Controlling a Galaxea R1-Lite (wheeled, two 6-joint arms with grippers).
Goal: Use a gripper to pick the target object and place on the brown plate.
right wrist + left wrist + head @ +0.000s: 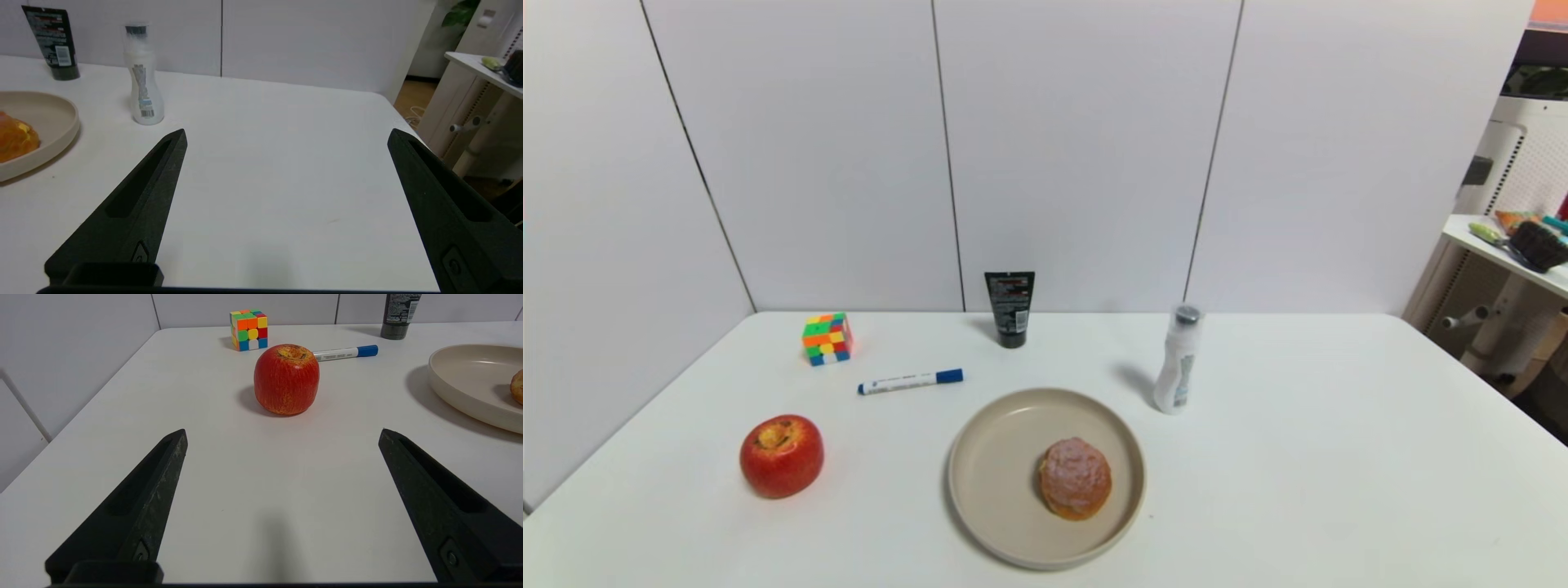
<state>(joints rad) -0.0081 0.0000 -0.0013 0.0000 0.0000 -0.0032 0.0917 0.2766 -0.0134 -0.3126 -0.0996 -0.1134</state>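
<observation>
The golden-brown bun with a pinkish sugared top lies on the beige-tan plate, right of its middle. Its edge shows in the left wrist view and the right wrist view. The plate also shows in the left wrist view and the right wrist view. Neither gripper shows in the head view. My left gripper is open and empty over bare table, near of the apple. My right gripper is open and empty over bare table, right of the plate.
A red apple sits left of the plate. A colour cube, a blue-capped marker, a black tube and a white bottle stand farther back. The table's right edge is near my right gripper.
</observation>
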